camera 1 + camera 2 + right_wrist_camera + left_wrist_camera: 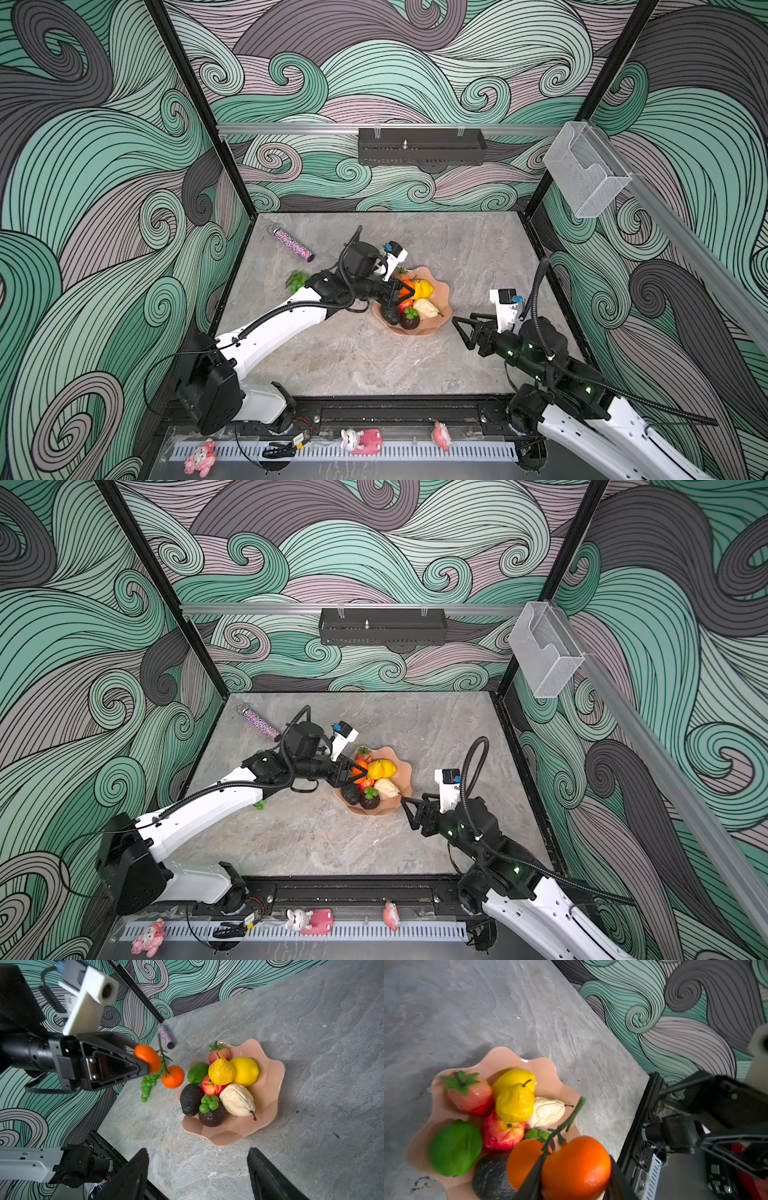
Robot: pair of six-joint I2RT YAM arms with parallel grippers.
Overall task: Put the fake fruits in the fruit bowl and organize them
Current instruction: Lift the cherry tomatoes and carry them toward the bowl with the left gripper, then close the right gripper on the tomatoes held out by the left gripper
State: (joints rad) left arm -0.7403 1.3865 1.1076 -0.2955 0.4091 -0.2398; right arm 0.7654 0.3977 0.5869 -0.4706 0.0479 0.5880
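Black and slack, the right gripper (462, 332) hung empty nearest me, its fingers spread wide, just off the near right side of the fruit bowl (228, 1138). The bowl sat about mid-table and was, to my eye, most of the way filled. The mangosteen (211, 1115), avocado (191, 1099) and cream pear (238, 1101) lay at the front. Behind them were the apple (211, 1087), lime (197, 1073), yellow pear (221, 1071) and lemon (246, 1071), with a strawberry (220, 1053) by the back rim.

Above the bowl's left rim the left gripper (406, 292) was clamped on one of the twin oranges (173, 1076), the other dangling from their shared green stalk. Neither had touched down. I reckoned they wanted the gap on the bowl's open right side.

Beyond, the grape bunch (147, 1084) lay on the table (311, 1043) by its left edge, so it was left to fetch. The table was grey, stone-veined and matt, and a sparkly tube (293, 246) lay toward the far left corner. Swirling green and grey waves covered the walls (415, 62), with a black rack (422, 146) on the back rail and a clear box (586, 174) on the right wall.
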